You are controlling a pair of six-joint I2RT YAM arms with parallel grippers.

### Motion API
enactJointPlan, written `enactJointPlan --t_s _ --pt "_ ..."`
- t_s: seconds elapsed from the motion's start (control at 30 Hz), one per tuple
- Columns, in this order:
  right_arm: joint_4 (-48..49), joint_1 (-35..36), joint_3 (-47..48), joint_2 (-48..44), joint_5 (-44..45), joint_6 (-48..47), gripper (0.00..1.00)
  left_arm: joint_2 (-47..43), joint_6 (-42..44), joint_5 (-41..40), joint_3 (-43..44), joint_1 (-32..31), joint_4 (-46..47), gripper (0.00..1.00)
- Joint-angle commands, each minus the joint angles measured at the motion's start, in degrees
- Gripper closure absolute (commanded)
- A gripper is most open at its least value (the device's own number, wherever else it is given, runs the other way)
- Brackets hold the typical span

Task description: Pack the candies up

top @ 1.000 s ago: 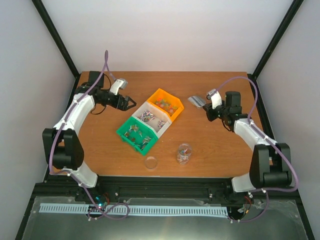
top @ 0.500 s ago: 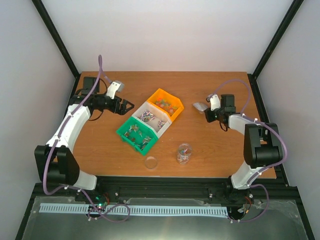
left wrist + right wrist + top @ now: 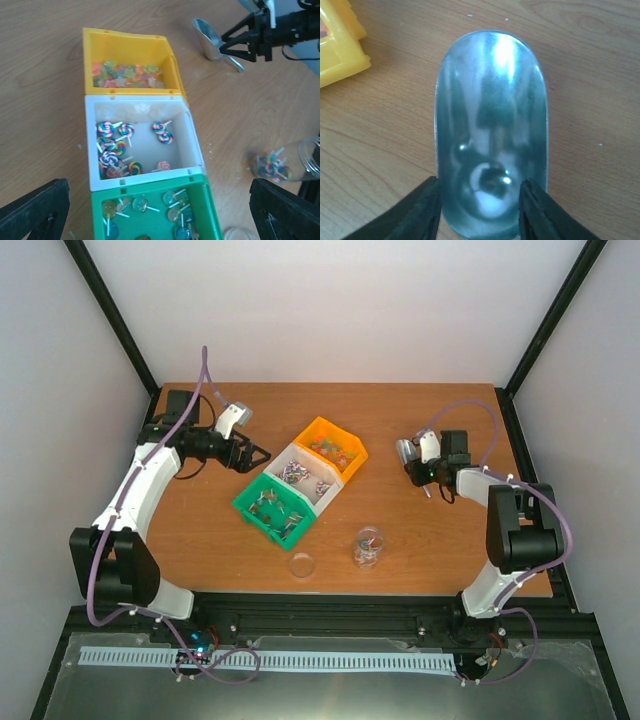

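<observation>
Candies (image 3: 116, 147) lie in three open plastic bins set edge to edge in a diagonal row at the middle of the brown wooden table (image 3: 200, 530). Contents by bin:

- orange-yellow plastic bin (image 3: 127, 47): star-shaped jellies;
- white plastic bin (image 3: 142, 102): swirl lollipops;
- green plastic bin (image 3: 152, 222): round translucent lollipops.

A few more lollipops sit inside the small clear plastic jar (image 3: 295, 162), placed toward the near edge of the table. Its round clear lid (image 3: 301, 565) lies near it (the two do not touch).

Left pincer (image 3: 256, 455): fully open, above the table just left of the white bin.

Right pincer (image 3: 480, 182): fingers apart, one on each side of the rear of the silver metal scoop (image 3: 492, 125), which is to the right of the orange-yellow bin. Whether those fingers press on the scoop cannot be told.
</observation>
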Motion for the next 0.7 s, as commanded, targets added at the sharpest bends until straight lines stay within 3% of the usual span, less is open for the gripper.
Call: enactJointPlan --t_s 0.0,0.17,0.3,0.5,0.67 --pt "-2.15 -0.34 -0.18 -4.27 -3.61 -1.15 0.49 -1.41 8.82 5.9 0.61 0.21 -6.48 0.0" --pt "-7.84 -0.35 2.17 -9.66 -9.69 -2.6 0.33 -0.88 19.24 4.67 0.09 -2.11 -14.63 0.0" --pt "-11.41 -0.32 3.71 -14.32 -14.24 -3.58 0.14 -1.69 24.33 -0.72 -3.61 -8.43 -16.96 0.0" --pt "-15.96 -0.32 4.4 -21.26 -21.75 -6.14 0.11 -2.37 25.78 -12.08 -8.3 -20.89 -13.05 0.05" --pt "-23.11 -0.35 6.9 -24.97 -25.61 -10.99 0.11 0.88 26.29 -15.04 -8.96 -26.55 -11.63 0.12"
